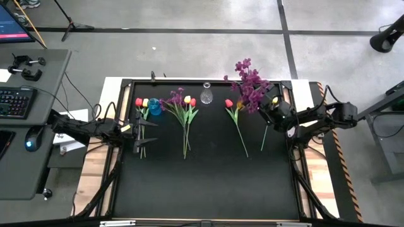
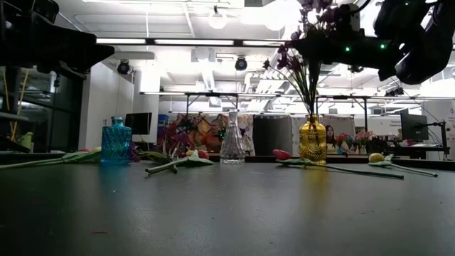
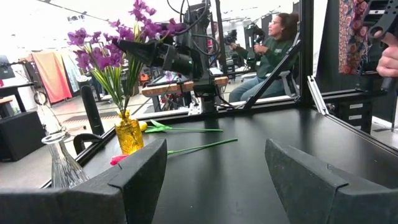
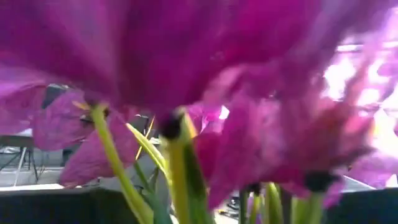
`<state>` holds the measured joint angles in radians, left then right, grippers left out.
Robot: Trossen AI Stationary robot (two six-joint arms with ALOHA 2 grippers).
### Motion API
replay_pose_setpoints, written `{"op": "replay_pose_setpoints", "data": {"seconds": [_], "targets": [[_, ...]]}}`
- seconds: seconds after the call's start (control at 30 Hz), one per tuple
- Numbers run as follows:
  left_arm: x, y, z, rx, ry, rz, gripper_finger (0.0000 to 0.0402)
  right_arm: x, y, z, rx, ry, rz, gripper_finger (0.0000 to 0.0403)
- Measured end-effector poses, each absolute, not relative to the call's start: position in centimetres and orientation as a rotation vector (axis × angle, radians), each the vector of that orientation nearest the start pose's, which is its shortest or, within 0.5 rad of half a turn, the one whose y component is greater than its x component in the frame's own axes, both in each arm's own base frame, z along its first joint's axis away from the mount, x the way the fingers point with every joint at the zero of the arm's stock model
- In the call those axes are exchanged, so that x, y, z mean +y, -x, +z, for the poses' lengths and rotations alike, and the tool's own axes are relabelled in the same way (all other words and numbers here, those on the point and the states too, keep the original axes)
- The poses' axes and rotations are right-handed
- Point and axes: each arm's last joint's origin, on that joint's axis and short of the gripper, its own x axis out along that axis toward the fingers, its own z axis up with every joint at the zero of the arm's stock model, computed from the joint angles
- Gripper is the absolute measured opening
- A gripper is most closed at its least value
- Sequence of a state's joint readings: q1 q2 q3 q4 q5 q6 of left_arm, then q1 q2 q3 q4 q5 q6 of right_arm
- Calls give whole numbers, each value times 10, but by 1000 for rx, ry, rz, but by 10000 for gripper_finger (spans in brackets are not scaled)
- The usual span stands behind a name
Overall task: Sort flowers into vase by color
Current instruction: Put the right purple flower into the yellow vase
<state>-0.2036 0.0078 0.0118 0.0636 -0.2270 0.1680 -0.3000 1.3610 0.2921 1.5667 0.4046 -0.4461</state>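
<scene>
- A black surface (image 1: 208,183) in a dark frame carries everything.
- Along its far side stand a blue vase (image 1: 154,106), a clear glass vase (image 1: 206,94) and an amber vase (image 2: 313,144) holding purple sprigs (image 1: 251,85).
- Lying flat: red and yellow tulips (image 1: 142,103) by the blue vase, a mixed bunch (image 1: 183,104), a red tulip (image 1: 230,104), a yellow tulip (image 1: 274,101).

Purple blossoms (image 4: 205,74) blur across our right wrist view, hiding that arm's fingers. Overhead, those blossoms conceal the yellow vase (image 2: 313,142); beside them, we cannot judge the right gripper (image 1: 273,111).
</scene>
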Motion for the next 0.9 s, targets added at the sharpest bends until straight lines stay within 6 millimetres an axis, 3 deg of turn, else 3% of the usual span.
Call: {"op": "replay_pose_setpoints", "data": {"seconds": [0.13,0.37,0.5,0.63,0.9], "targets": [[-13,-96,173,-63,-154,28,262,-77,-209,223,-327,383,-800,168],[-13,-96,173,-64,-154,29,262,-85,-222,216,-161,335,-782,37],[-13,-96,173,-64,-154,29,262,-92,-224,212,-111,258,-824,9],[-13,-96,173,-64,-154,29,262,-93,-223,210,-117,205,-824,37],[-13,-96,173,-64,-153,28,262,-88,-225,210,-141,142,-848,188]]}}
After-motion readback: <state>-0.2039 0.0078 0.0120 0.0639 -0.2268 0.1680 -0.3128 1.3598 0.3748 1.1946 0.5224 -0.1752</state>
